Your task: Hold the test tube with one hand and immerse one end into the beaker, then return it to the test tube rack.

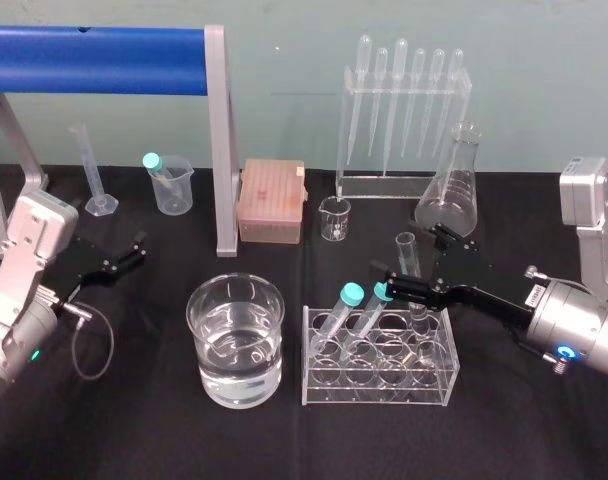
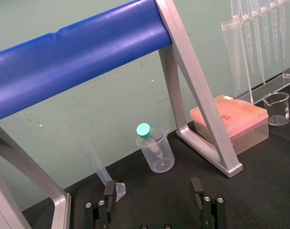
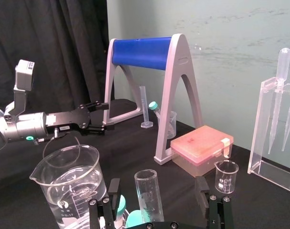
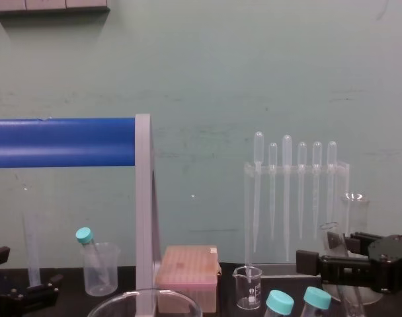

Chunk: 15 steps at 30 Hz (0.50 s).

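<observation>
- Head view: the test tube (image 1: 408, 252) stands upright in a rear hole toward the right end of the test tube rack (image 1: 379, 388). The rack sits near the front edge of the worktop (image 1: 114, 430), right of centre. Two teal-capped tubes (image 1: 352, 294) lean in the holes to the left of the test tube.
- The right gripper (image 1: 412, 262) reaches in from the right edge, above the rack. Its jaws are wide, with one finger on either side of the test tube.
- The beaker (image 1: 236, 345), partly filled with clear liquid, stands just beside the rack's left end, toward the front edge.
- The left gripper (image 1: 137, 250) hangs near the left edge, well apart from the beaker.
- Left wrist view: the left gripper's fingers (image 2: 109, 191) are spread wide over bare worktop, holding nothing.
- Right wrist view: the open rim of the test tube (image 3: 146, 186) rises between the two spread fingers (image 3: 201, 188), with a clear gap on each side. The beaker (image 3: 71, 183) stands near.
- Chest view: the test tube (image 4: 333, 241) shows at the lower right, at the right gripper's black fingers.
</observation>
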Each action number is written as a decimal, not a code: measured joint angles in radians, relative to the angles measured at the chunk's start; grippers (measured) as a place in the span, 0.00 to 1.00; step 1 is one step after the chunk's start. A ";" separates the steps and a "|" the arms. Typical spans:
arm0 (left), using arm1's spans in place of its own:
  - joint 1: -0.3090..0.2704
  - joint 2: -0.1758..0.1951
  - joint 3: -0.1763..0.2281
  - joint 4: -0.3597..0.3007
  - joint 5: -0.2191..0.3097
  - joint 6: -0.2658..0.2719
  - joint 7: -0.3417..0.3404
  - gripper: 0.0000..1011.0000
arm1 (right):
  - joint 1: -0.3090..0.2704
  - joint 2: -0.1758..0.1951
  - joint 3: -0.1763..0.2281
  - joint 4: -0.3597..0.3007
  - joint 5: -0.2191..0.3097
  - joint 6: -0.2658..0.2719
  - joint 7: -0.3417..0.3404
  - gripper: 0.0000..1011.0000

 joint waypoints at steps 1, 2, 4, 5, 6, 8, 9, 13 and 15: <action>0.000 0.000 0.000 0.000 0.000 0.000 0.000 0.99 | -0.002 0.001 0.001 -0.002 0.000 0.000 -0.001 0.99; 0.000 0.000 0.000 0.000 0.000 0.000 0.000 0.99 | -0.002 0.002 0.002 -0.002 0.001 0.000 -0.001 0.99; 0.000 0.000 0.000 0.000 0.000 0.000 0.000 0.99 | -0.003 0.002 0.003 -0.003 0.001 -0.001 -0.001 0.99; 0.000 0.000 0.000 0.000 0.000 0.000 0.000 0.99 | -0.004 0.002 0.003 -0.004 0.001 -0.002 -0.002 0.99; 0.000 0.000 0.000 0.000 0.000 0.000 0.000 0.99 | -0.004 0.002 0.003 -0.004 0.001 -0.003 -0.002 0.99; 0.000 0.000 0.000 0.000 0.000 0.000 0.000 0.99 | -0.004 0.002 0.003 -0.004 0.001 -0.003 -0.003 0.99; 0.000 0.000 0.000 0.000 0.000 0.000 0.000 0.99 | -0.004 0.002 0.003 -0.004 0.001 -0.003 -0.003 0.99; 0.000 0.000 0.000 0.000 0.000 0.000 0.000 0.99 | -0.004 0.002 0.003 -0.004 0.001 -0.004 -0.003 0.99; 0.000 0.000 0.000 0.000 0.000 0.000 0.000 0.99 | -0.004 0.002 0.003 -0.004 0.001 -0.004 -0.003 0.99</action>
